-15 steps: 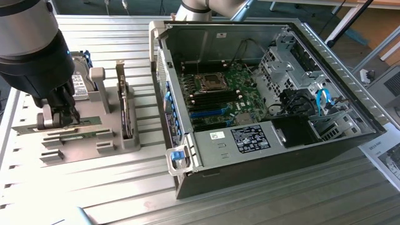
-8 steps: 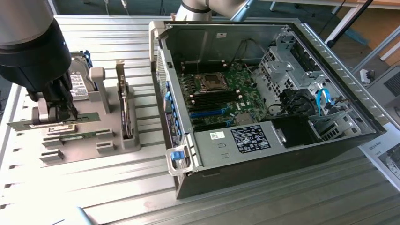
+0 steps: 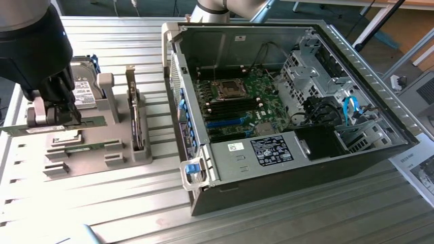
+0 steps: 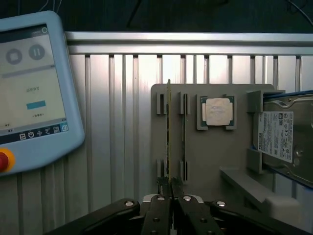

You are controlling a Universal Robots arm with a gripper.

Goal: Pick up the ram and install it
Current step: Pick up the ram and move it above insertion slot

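Your open computer case (image 3: 271, 101) stands on the slatted bench (image 3: 135, 213), on the exterior view's right of the grey parts tray (image 3: 101, 162). A hard drive (image 3: 85, 91) stands in a rack on the tray. Over the tray, your hand (image 3: 54, 119) is clenched on the ram (image 3: 91, 122), pinching the green stick just beside a second stick (image 4: 184, 132) seated in the tray's slots.

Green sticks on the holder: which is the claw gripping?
The ram farther from the silver processor chip; the gripper is shut on it, the other stick stands free.
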